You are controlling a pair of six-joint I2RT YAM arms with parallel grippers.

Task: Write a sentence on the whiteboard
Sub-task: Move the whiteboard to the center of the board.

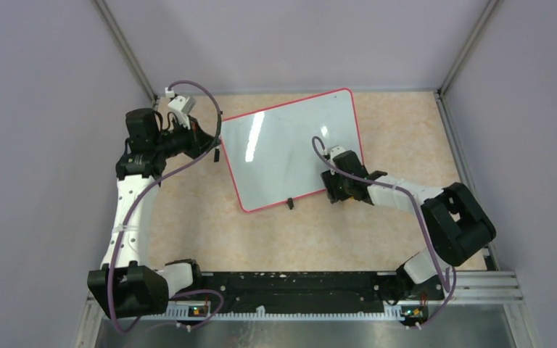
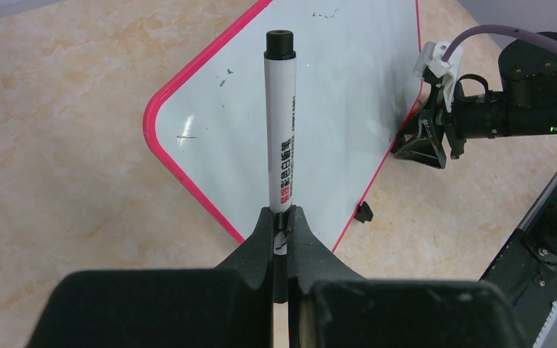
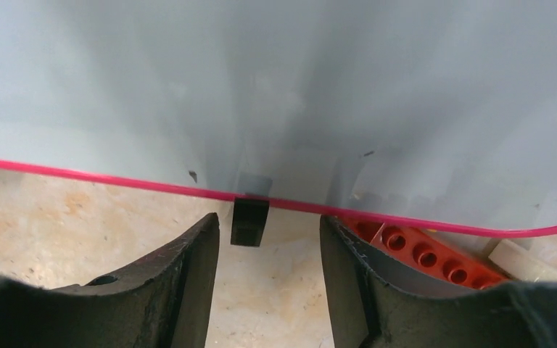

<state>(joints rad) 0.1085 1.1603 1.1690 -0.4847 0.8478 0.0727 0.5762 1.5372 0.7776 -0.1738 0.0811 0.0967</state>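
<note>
The whiteboard (image 1: 290, 148) lies on the table, glossy white with a red frame. It shows only a few tiny dark specks, and no sentence shows on it. My left gripper (image 2: 283, 221) is shut on a white marker (image 2: 281, 123) with a black end that points out over the board's corner (image 2: 188, 123). In the top view this gripper (image 1: 204, 145) is at the board's left edge. My right gripper (image 1: 333, 187) is open at the board's near right corner. In its wrist view the jaws (image 3: 268, 232) stand either side of a black foot (image 3: 249, 221) on the red edge (image 3: 116, 177), not touching it.
A red studded brick (image 3: 421, 254) shows under the board's edge beside my right finger. A second black foot (image 1: 290, 204) sits on the board's near edge. Metal frame posts (image 1: 127, 51) and grey walls enclose the tan table (image 1: 210, 232).
</note>
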